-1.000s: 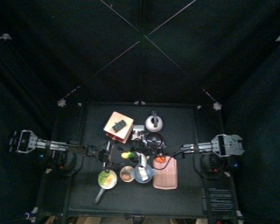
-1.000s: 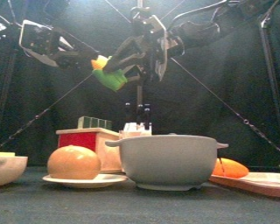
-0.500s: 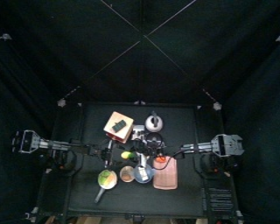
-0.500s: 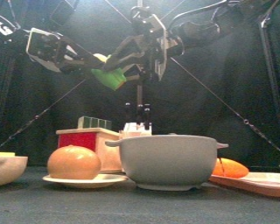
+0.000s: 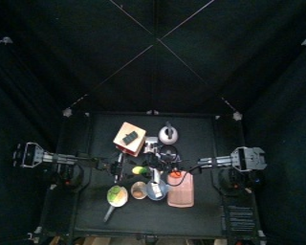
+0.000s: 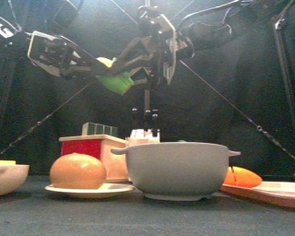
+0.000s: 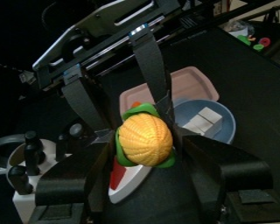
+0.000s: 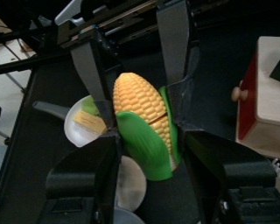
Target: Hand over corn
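The corn (image 6: 113, 77), yellow at one end and green-husked at the other, hangs high above the table between both grippers. My left gripper (image 6: 100, 66) comes in from the left and its jaws close on the yellow tip. My right gripper (image 6: 129, 79) comes in from the right and is shut on the green end. The left wrist view shows the corn (image 7: 146, 140) end-on between the left jaws. The right wrist view shows the corn (image 8: 143, 118) lengthwise, its green base in the right jaws. From the top the corn (image 5: 141, 170) is a small yellow-green spot mid-table.
Below the corn stand a white bowl (image 6: 177, 171), a round orange fruit on a plate (image 6: 77, 171) and a red box (image 6: 92, 147). A small orange item (image 6: 242, 175) lies on the pink tray. A white dish of green and yellow food sits front left.
One second ago my left gripper was apart from the corn; it has moved in onto the yellow tip. The right gripper and corn have stayed put. Nothing moved in the last half second.
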`<action>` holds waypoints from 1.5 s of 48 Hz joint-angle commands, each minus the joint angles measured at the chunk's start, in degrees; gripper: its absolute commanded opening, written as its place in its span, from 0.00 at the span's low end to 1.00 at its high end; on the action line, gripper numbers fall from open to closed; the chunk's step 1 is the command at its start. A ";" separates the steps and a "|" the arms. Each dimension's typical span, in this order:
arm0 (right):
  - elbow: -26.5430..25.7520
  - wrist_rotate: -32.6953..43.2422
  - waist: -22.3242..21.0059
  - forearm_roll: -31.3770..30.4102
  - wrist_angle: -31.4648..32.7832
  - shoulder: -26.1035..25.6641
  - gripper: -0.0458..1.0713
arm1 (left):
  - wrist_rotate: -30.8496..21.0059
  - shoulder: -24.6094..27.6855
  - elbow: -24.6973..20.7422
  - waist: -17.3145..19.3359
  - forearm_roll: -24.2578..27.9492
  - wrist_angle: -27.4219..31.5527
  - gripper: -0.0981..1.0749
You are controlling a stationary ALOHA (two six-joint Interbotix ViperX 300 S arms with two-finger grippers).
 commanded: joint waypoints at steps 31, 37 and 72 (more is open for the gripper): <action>0.35 0.00 0.35 -0.26 -0.62 -1.58 0.96 | 0.18 -0.44 -0.09 0.09 0.18 -0.18 0.72; 0.79 0.00 0.35 -0.26 -0.18 -1.85 0.96 | 0.18 -0.97 0.26 0.18 0.18 -0.18 0.72; 2.72 -0.09 0.97 -0.88 0.00 -3.96 0.96 | 0.18 -1.85 1.05 0.09 0.18 -0.09 0.72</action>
